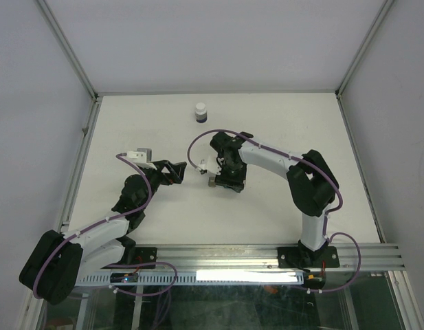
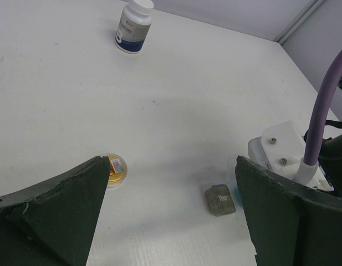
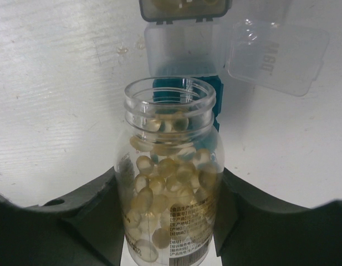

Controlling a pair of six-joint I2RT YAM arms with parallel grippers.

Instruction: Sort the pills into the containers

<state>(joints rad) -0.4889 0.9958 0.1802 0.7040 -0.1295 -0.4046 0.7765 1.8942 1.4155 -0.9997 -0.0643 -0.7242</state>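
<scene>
My right gripper [image 3: 171, 213] is shut on a clear open vial [image 3: 172, 166], without a cap and full of pale tan pills [image 3: 159, 185]. Its mouth points at a teal-blue container [image 3: 184, 87] just beyond it. A grey-brown container [image 3: 184, 6] holding pills lies past that, with clear lids [image 3: 276, 50] flipped open. My left gripper [image 2: 171, 183] is open and empty, raised over the table. A closed grey-brown box marked "Thur." [image 2: 219, 199] lies on the table beyond its fingers, near the right gripper. From above, both grippers [image 1: 181, 172] [image 1: 213, 172] sit close together at mid-table.
A white-capped round bottle [image 1: 201, 112] stands at the far middle of the table and shows in the left wrist view [image 2: 134, 26]. A small round amber piece [image 2: 115, 169] lies on the table beyond my left finger [image 2: 60, 205]. The right arm's white wrist [image 2: 279, 145] is close on the right.
</scene>
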